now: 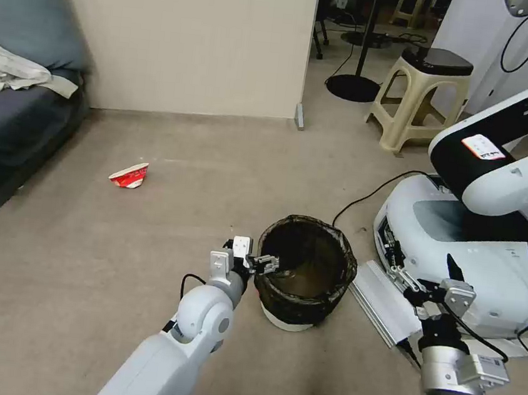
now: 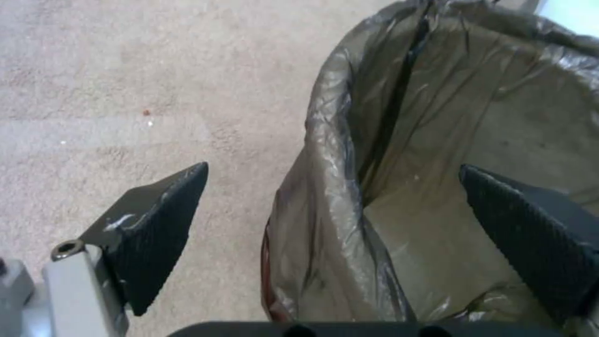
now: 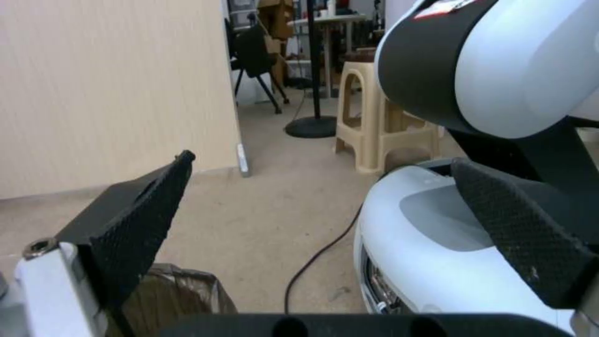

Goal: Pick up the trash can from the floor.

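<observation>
We had our left claw [image 2: 331, 206] spread wide astride the near rim of the trash can [image 1: 306, 271], which stood on the floor [image 1: 113, 251] unlifted, so closing and raising remained, our right claw [image 3: 325, 220] idle and released alongside.

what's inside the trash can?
Trash can: a crinkled black bag lines it, and one left gripper finger sits inside the rim. No trash visible; the bag covers the bottom.

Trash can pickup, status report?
Left gripper open, straddling trash can rim, one finger inside. Right gripper open, idle beside it. Can on floor. Nothing blocking.
</observation>
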Robot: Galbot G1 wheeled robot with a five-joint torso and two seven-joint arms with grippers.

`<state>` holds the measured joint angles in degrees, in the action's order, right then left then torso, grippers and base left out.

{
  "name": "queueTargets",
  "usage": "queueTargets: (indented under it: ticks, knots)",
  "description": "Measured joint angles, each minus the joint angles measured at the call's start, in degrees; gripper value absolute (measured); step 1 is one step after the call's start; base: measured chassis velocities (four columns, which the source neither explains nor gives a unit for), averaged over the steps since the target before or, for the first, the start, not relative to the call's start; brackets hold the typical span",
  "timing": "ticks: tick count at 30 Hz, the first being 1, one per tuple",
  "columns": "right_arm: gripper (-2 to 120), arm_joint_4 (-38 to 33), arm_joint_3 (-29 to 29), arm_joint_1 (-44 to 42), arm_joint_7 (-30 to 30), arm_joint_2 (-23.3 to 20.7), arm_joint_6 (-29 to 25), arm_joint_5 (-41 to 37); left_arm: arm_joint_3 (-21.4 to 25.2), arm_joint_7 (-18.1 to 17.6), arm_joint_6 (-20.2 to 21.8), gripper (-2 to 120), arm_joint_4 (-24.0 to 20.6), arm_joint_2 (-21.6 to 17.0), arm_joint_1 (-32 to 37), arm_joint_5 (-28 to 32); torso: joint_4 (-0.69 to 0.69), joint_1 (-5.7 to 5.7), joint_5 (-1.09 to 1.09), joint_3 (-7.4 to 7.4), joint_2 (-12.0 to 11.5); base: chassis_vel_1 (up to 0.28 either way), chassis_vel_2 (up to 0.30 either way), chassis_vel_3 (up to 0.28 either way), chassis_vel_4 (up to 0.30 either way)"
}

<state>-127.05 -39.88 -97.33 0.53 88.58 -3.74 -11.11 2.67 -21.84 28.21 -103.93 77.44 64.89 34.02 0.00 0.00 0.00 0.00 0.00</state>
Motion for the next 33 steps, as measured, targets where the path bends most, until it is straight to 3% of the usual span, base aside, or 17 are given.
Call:
queueTargets:
  ticks: [13,28,32,33]
  knots:
    - [100,0.46,-0.12,0.2,-0.4,-0.26,-0.05,-0.19,-4.17,-3.3,1.54,100,4.35,-0.5,-5.24,3.92,0.0,0.0,0.0,0.0,0.0,0.0,0.0,0.0,0.0]
    - [100,0.84,-0.17,0.39,-0.57,-0.06,-0.06,-0.21,-5.93,-6.25,3.16,100,6.23,-0.95,-8.31,5.87,0.0,0.0,0.0,0.0,0.0,0.0,0.0,0.0,0.0]
    - [100,0.84,-0.17,0.39,-0.58,0.05,-0.06,-0.21,-6.02,-7.38,3.97,89,6.28,-1.1,-8.57,6.52,0.0,0.0,0.0,-0.01,0.0,0.0,0.0,0.0,0.0]
    - [100,0.84,-0.17,0.39,-0.58,0.08,-0.06,-0.2,-6.03,-7.79,4.32,81,6.34,-1.21,-8.62,6.64,0.0,0.0,0.0,-0.01,0.0,0.0,0.0,0.0,0.0]
